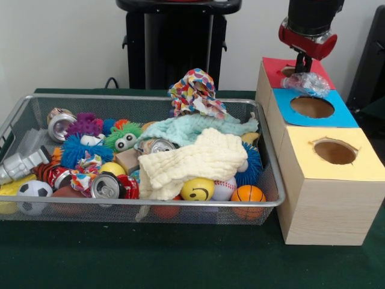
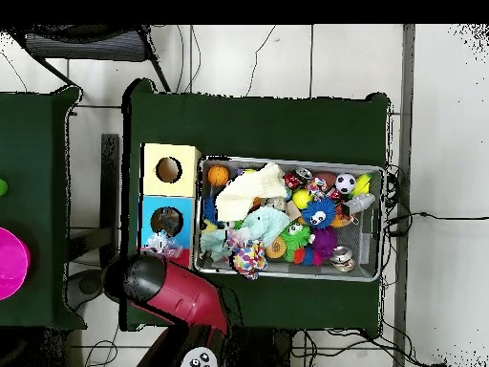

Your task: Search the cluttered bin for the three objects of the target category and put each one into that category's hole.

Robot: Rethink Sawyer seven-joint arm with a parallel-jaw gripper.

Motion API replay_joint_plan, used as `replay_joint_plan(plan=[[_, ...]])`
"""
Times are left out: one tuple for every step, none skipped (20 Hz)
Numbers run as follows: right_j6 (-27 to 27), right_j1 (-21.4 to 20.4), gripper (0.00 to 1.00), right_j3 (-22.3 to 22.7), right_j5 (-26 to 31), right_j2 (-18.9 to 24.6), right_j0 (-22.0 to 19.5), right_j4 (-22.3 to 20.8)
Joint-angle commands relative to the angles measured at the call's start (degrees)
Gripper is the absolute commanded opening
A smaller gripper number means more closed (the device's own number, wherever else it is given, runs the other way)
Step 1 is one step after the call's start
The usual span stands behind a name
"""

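My gripper (image 1: pixel 304 65) hangs over the pale wooden box, at the border of the red and blue surrounds. It is shut on a see-through crinkly plastic bottle (image 1: pixel 307 83) that hangs just behind the blue-surround hole (image 1: pixel 311 107). In the overhead view the arm (image 2: pixel 162 285) covers the gripper, and the bottle (image 2: pixel 154 246) glints beside the blue hole (image 2: pixel 166 221). The wire mesh bin (image 1: pixel 272 158) is full of clutter. A see-through crinkly thing (image 1: pixel 33 143) lies at its left end; I cannot tell whether it is a bottle.
The red-surround hole (image 1: pixel 289 71) lies behind the gripper and the yellow-surround hole (image 1: pixel 334 152) is nearest the camera. The bin holds metal cans (image 1: pixel 107 185), a cream cloth (image 1: pixel 198 159), a mint cloth (image 1: pixel 195 126), small balls (image 1: pixel 248 194) and fuzzy toys (image 1: pixel 123 137).
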Motion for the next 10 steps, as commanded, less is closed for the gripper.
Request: replay_joint_plan(plan=[[16.34,-0.12,0.0,-9.47,3.18,-0.51,-0.27,-0.11],[16.23,-0.1,0.0,-9.59,3.16,-0.52,-0.28,-0.05],[16.41,-0.11,0.0,-9.94,3.67,-0.73,-0.16,-0.17],[16.57,-0.15,0.0,-10.2,4.21,-1.05,-0.01,-0.38],[16.9,-0.06,0.0,-10.72,4.92,-1.45,0.21,-0.61],[17.1,-0.09,0.0,-10.98,5.44,-1.78,0.39,-0.77],[17.28,-0.08,0.0,-11.29,5.93,-2.08,0.61,-0.88],[17.35,-0.08,0.0,-11.48,6.28,-2.27,0.69,-0.94],[17.37,-0.08,0.0,-11.64,6.5,-2.5,0.81,-0.96],[17.36,-0.02,0.0,-11.69,6.53,-2.62,0.9,-0.86]])
